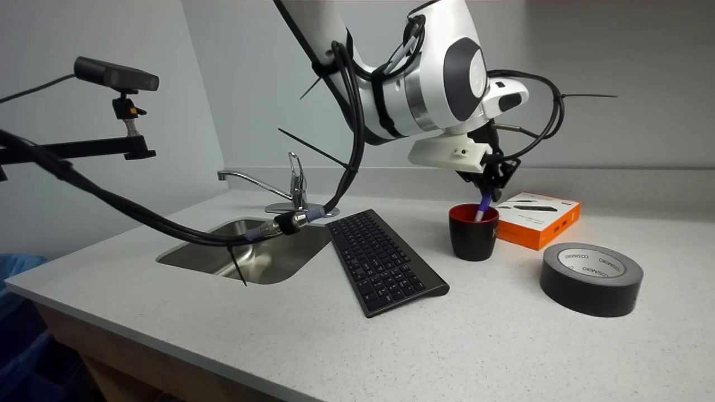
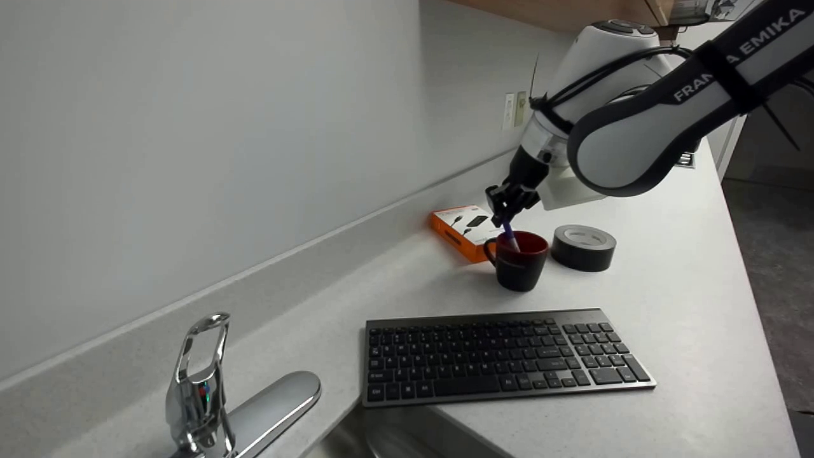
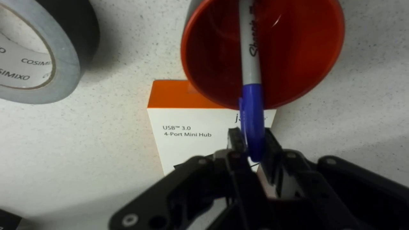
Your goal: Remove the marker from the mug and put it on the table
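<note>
The claw grasps the marker by its blue cap, probably because only this end stands above the rim of the mug. Below the claw, the mug stands upright on the surface, with the marker's grey part leaning inside; a lift seems to come next.

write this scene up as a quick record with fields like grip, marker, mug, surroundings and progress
grip: gripper closed on the marker at its blue-capped end
marker: tilted, lower end down inside the mug
mug: upright on the table, red inside
surroundings: box, tape and keyboard on the table; sink beside the keyboard
box label: USB 3.0 4-Port Mini Hub
progress: marker not yet out of the mug
</note>
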You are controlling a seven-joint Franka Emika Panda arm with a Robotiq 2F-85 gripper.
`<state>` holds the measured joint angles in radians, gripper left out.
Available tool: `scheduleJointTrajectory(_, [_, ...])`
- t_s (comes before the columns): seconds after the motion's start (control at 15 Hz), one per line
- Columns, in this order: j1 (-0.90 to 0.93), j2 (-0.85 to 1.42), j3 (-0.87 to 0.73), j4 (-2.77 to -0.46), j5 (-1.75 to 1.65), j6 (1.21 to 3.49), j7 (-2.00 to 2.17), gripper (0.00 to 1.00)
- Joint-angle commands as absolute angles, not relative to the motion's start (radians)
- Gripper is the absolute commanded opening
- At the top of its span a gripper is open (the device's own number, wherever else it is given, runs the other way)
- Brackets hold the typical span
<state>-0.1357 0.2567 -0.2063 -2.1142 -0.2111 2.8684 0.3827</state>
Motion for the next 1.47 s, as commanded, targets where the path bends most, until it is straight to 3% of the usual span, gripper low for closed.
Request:
scheduleJointTrajectory(0.0, [-0.110,0.179,-0.232,-2.150,-0.249,2.876,0.428,0.00])
scheduleJointTrajectory(0.07, [-0.111,0.160,-0.229,-2.158,-0.249,2.882,0.425,0.04])
scheduleJointTrajectory(0.6, [-0.101,0.089,-0.103,-2.106,-0.080,2.835,0.345,0.04])
scheduleJointTrajectory(0.87, [-0.063,0.234,-0.047,-1.995,0.036,2.755,0.327,0.04])
scheduleJointTrajectory(1.4, [-0.096,0.506,-0.089,-1.736,0.145,2.611,0.356,0.04])
